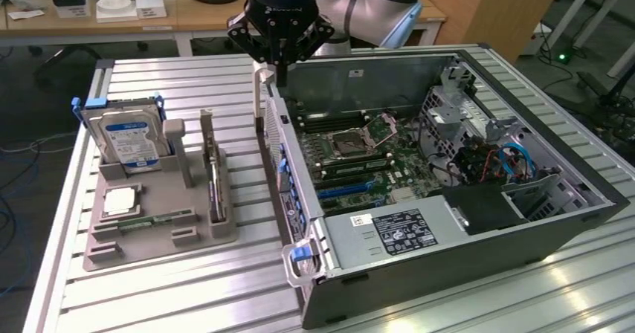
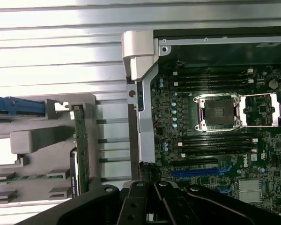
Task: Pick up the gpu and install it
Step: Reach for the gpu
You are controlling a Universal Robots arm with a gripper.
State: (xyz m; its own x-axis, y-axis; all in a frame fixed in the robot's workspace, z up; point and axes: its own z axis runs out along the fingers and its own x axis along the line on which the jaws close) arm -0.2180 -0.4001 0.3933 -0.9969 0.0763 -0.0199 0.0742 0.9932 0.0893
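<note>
The gpu stands on edge in a slot of the grey holder, at the exterior view's left of the open computer case. In the wrist view the gpu appears edge-on as a thin green strip. My gripper hangs above the case's far left corner, well away from the gpu. It is shut with nothing between its fingers. Its black linkage shows in the wrist view, over the case wall. Inside the case lie the motherboard and its blue card slot.
The holder also carries a silver hard drive with a blue-white label, a processor chip and a narrow green memory stick. A silver power supply lies at the case's near side, and bundled cables at the case's right end. Desks stand behind the slatted table.
</note>
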